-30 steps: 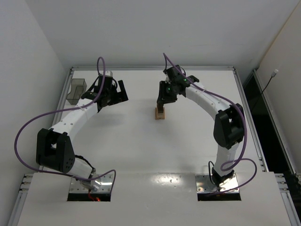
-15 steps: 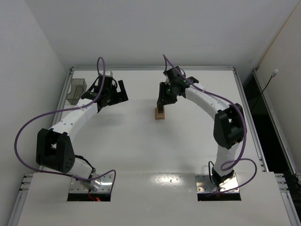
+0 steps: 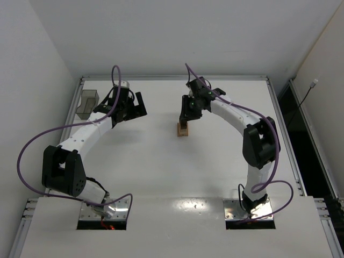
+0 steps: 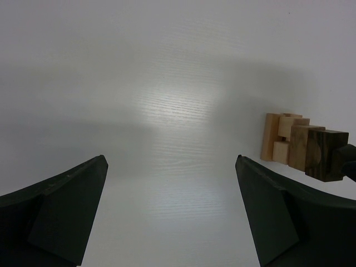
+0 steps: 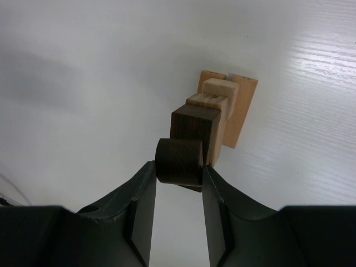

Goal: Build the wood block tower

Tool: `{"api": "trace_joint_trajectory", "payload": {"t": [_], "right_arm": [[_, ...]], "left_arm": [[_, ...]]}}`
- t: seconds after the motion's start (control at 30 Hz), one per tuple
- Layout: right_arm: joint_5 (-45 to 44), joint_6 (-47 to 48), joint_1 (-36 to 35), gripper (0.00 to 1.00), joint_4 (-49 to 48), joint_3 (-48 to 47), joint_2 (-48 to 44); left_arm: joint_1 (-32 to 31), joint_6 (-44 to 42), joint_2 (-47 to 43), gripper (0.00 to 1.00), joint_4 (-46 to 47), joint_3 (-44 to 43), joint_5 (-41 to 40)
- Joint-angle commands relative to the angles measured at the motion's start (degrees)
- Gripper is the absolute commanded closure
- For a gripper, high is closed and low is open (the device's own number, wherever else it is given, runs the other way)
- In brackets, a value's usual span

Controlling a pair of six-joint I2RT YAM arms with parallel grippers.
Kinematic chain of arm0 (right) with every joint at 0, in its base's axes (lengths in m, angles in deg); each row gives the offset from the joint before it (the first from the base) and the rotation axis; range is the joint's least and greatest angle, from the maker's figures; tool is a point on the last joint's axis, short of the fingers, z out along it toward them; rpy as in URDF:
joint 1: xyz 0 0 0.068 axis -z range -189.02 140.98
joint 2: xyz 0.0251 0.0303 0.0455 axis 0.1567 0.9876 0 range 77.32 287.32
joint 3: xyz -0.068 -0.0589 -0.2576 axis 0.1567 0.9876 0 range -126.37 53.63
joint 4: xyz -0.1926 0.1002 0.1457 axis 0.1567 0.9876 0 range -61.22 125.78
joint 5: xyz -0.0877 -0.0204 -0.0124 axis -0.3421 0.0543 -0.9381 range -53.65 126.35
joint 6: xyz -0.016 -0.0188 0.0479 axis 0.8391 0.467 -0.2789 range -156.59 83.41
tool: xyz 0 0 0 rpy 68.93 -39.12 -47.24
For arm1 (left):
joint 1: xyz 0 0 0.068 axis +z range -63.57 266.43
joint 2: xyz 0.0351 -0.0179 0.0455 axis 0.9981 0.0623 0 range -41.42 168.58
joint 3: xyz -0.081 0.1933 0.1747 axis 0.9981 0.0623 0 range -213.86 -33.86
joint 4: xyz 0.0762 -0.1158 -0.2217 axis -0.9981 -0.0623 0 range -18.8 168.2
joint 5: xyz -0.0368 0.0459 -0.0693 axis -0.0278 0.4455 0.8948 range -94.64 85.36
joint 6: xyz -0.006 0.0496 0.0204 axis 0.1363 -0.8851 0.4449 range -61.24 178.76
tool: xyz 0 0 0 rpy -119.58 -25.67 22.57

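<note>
The wood block tower (image 3: 183,130) stands mid-table as a narrow stack of tan blocks with a dark brown cube (image 5: 194,129) on top. My right gripper (image 5: 178,169) is shut on a dark brown rounded block (image 5: 179,161), which it holds directly over that cube and close against it. From above, the right gripper (image 3: 186,118) covers the tower's top. My left gripper (image 3: 136,105) hangs open and empty to the left of the stack. In the left wrist view its jaws (image 4: 171,161) frame bare table, with the tower (image 4: 283,142) off to the right.
A translucent grey bin (image 3: 87,104) sits at the table's far left edge. Raised metal rails border the table (image 3: 161,161). White walls close in behind and to the left.
The right arm has shifted very slightly over the tower, still gripping the dark block. The left arm has not moved.
</note>
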Motion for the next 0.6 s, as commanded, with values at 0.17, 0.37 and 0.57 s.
{"api": "trace_joint_trajectory", "payload": {"t": [0.17, 0.37, 0.57], "right_arm": [[-1.1, 0.1, -0.3, 0.6, -1.5, -0.2, 0.5], [-1.7, 0.1, -0.3, 0.41, -1.5, 0.3, 0.5], [-0.5, 2.1, -0.3, 0.29, -4.0, 0.8, -1.6]], "left_arm": [[-0.2, 0.3, -0.1, 0.0, 1.3, -0.6, 0.3], [-0.2, 0.3, -0.1, 0.0, 1.3, -0.6, 0.3], [-0.2, 0.3, 0.4, 0.0, 1.3, -0.6, 0.3]]}}
